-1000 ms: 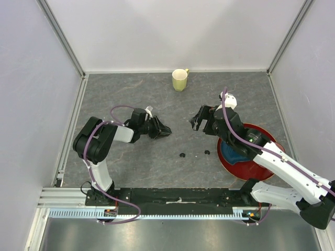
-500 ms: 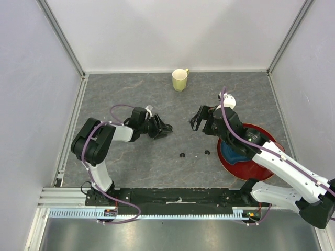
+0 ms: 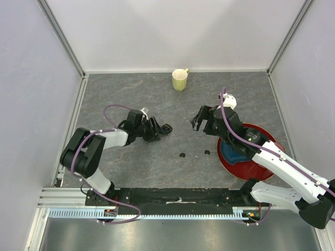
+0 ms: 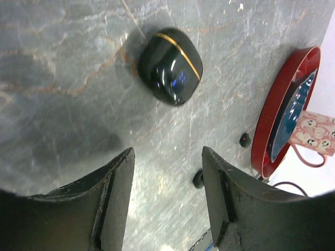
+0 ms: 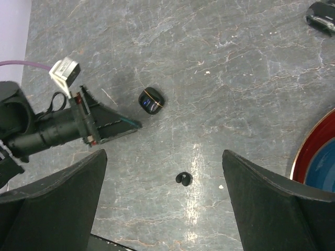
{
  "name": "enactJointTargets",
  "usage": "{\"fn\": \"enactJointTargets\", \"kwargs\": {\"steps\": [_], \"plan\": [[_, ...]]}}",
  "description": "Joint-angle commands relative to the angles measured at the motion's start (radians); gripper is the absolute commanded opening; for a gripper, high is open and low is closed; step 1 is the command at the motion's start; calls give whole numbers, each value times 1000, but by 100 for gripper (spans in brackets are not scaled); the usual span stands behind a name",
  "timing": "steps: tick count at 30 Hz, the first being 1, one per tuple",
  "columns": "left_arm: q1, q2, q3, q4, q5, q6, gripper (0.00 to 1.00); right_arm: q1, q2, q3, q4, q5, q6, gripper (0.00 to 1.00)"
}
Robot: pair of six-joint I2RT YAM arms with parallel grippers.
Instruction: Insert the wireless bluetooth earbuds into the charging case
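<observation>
The charging case is a glossy black pod with a gold seam, shut, lying free on the grey table; it also shows in the left wrist view and the right wrist view. My left gripper is open and empty just left of the case, apart from it. Two black curled earbuds lie nearer the front; both show in the left wrist view, one in the right wrist view. My right gripper is open and empty above the table.
A yellow-green mug stands at the back. A red plate with a blue inside lies at the right under my right arm; its rim shows in the left wrist view. A dark object lies at the right wrist view's top right corner.
My left gripper opened, let go of the charging case and drew back to the left. The case now lies uncovered on the table. The right arm has barely moved.
</observation>
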Motion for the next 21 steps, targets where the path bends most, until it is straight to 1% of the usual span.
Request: {"fn": "enactJointTargets", "kwargs": {"steps": [1,4,5,7,9,11,12,14,15,16,17,18,19,20,21], "plan": [[-1,-164,-41,-76,-44,93,61,-14,-15,-9,-12,49,-27,98],[-1,-246,-64,-130,-70,130,61,-33,-19,-29,-17,58,-36,98],[-1,-298,-74,-142,-79,139,61,-39,-19,-33,-19,61,-39,98],[-1,-347,-85,-176,-93,167,62,-54,-20,-44,-19,56,-42,98],[-1,-430,-105,-185,-98,187,63,-75,-17,-50,-20,50,-51,98],[-1,-491,-119,-208,-128,207,64,-102,-11,-55,-17,56,-66,98],[-1,-549,-125,-208,-134,216,65,-109,-8,-55,-19,61,-91,98],[-1,-600,-131,-251,-160,239,67,-131,1,-55,-14,79,-132,98],[1,-650,-133,-257,-167,250,68,-132,7,-55,-8,125,-193,98],[-1,-671,-133,-265,-176,273,69,-137,11,-61,10,145,-221,98],[1,-695,-133,-277,-180,282,75,-140,12,-64,21,168,-256,98],[1,-732,-133,-282,-185,290,76,-141,11,-70,36,190,-290,98],[1,-750,-136,-285,-190,305,78,-143,8,-93,84,205,-360,98],[1,-766,-136,-289,-188,314,82,-145,1,-107,112,219,-388,98],[-1,-780,-139,-292,-185,340,83,-145,-15,-127,144,236,-416,98]]}}
